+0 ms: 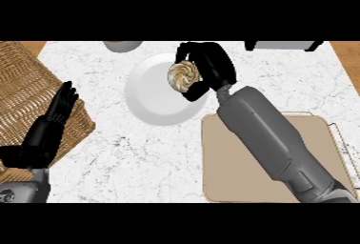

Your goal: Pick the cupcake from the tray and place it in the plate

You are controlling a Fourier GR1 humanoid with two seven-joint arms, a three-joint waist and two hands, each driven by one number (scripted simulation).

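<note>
From where I stand, the right hand (211,64) is out over the far side of the white marbled counter (141,162), its black fingers and thumb curled round the cupcake (183,76) so that only the swirled cream-and-brown top shows between them. The cupcake sits above the upper right part of the round white plate (151,102), inside its rim as seen from above; whether its base touches the plate or hangs just over it I cannot tell, since the hand hides the underside. The plate lies near the middle of the counter, toward the back. The grey right forearm (274,138) runs up from the lower right corner and crosses over the beige tray (228,181), which lies flat at the right, its far-left corner just beside the plate's lower edge; the part of the tray not covered by the arm shows bare. At the left edge, the left hand (44,133) rests with its fingers straight and pointing up, holding nothing, lying against the side of a woven wicker basket (25,76) that fills the upper left corner. At the back edge, 2 things are cut off by the view: a grey rounded vessel (123,45) just beyond the plate, and a dark-edged pale object (281,45) farther right, neither clear enough to name.
</note>
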